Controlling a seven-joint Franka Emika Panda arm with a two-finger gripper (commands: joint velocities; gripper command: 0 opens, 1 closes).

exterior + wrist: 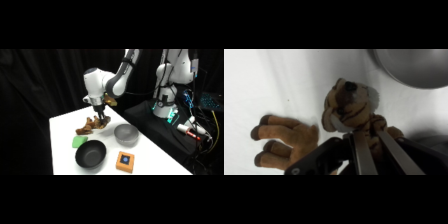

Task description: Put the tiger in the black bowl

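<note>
Lift step, I judge. Gripper (371, 137) clamped on tiger (349, 107), seemingly lifted off table behind black bowl (90, 154), beside brown toy (286, 140). Next I carry forward over black bowl, release.

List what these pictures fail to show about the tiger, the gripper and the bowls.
- Tiger: wrist view, lower body hidden behind the gripper fingers; whether it has left the table cannot be told.
- Tiger in side view: too small to tell apart from the brown toys under the gripper.
- Metal bowl: wrist view, cut off by the top edge.
- Black bowl: absent from the wrist view.
</note>
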